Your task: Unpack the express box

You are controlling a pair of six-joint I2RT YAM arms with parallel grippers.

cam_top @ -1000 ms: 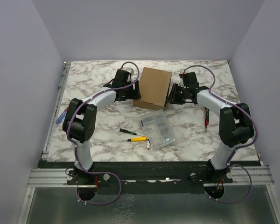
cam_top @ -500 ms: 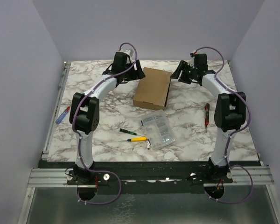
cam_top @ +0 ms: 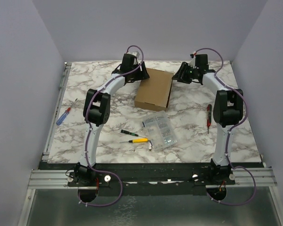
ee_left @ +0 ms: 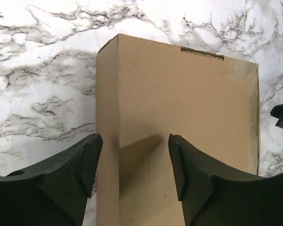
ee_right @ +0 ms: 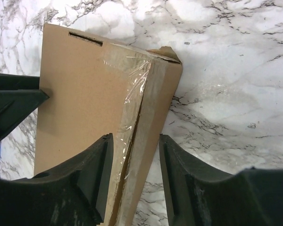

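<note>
The express box (cam_top: 153,89) lies flat and closed on the marble table, a plain brown cardboard mailer. Clear tape (ee_right: 132,84) covers its lid seam along the right side. My left gripper (cam_top: 140,74) hovers open over the box's far left corner, its fingers (ee_left: 87,160) straddling the left edge of the express box (ee_left: 179,94) without touching it. My right gripper (cam_top: 179,75) is open above the far right corner. In the right wrist view the right gripper (ee_right: 136,139) spans the taped edge of the express box (ee_right: 75,94).
A clear plastic compartment case (cam_top: 161,131) lies in front of the box. A yellow-handled tool (cam_top: 139,140) and a small dark screwdriver (cam_top: 127,133) lie to its left. A red pen-like tool (cam_top: 208,115) is at the right, and a blue and red screwdriver (cam_top: 63,115) at the left edge.
Both grippers have left the box's sides and moved back to its far corners. The left arm has stretched further out toward the box's far left corner. The box stays flat.
</note>
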